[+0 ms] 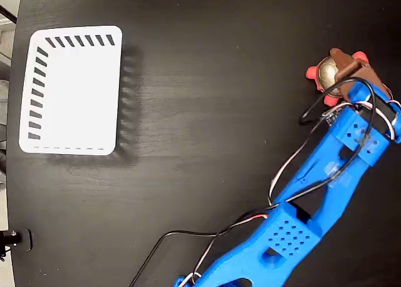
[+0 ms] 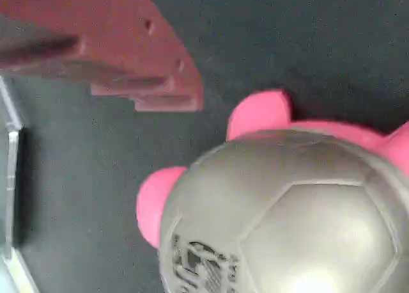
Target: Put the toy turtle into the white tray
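Note:
The toy turtle [image 1: 327, 74] sits on the black table at the far right of the fixed view, its gold-bronze shell up and its pink-red legs sticking out. My gripper [image 1: 343, 66], brown-fingered on a blue arm, hovers right over it. In the wrist view the turtle [image 2: 287, 216] fills the lower right, dark mark on its shell, and one brown finger [image 2: 128, 50] stands at the upper left with a strip of table between them. The jaws look open, with only one finger showing. The white tray [image 1: 72, 89] lies empty at the far left.
The blue arm [image 1: 294, 230] runs from the bottom edge up to the right, trailing black, white and red cables [image 1: 207, 237]. A wide stretch of black table [image 1: 207, 99] separates turtle and tray. The table's left edge runs just beyond the tray.

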